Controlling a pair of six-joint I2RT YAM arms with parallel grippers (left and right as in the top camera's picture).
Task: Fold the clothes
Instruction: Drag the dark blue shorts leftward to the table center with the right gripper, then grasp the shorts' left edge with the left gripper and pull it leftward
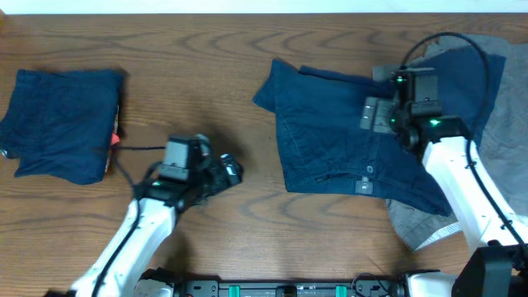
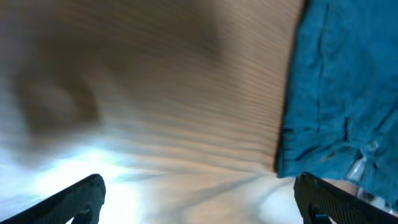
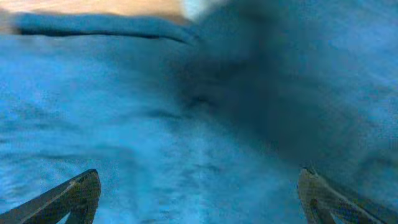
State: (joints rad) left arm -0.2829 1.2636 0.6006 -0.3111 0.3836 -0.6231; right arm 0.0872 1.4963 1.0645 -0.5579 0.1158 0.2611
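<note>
Dark blue denim shorts (image 1: 338, 132) lie spread on the table right of centre, their edge showing in the left wrist view (image 2: 339, 93). A folded dark blue garment (image 1: 62, 120) lies at the far left. My left gripper (image 1: 233, 171) is open and empty over bare wood, left of the shorts; its jaws (image 2: 199, 199) are wide apart. My right gripper (image 1: 375, 115) is open above the shorts' upper right part; in the right wrist view its jaws (image 3: 199, 199) hover over blue fabric (image 3: 155, 124), gripping nothing.
A grey garment (image 1: 495, 91) lies under and behind the shorts at the right edge. A small red tag (image 1: 115, 139) shows beside the folded garment. The wooden table (image 1: 206, 58) spans the view.
</note>
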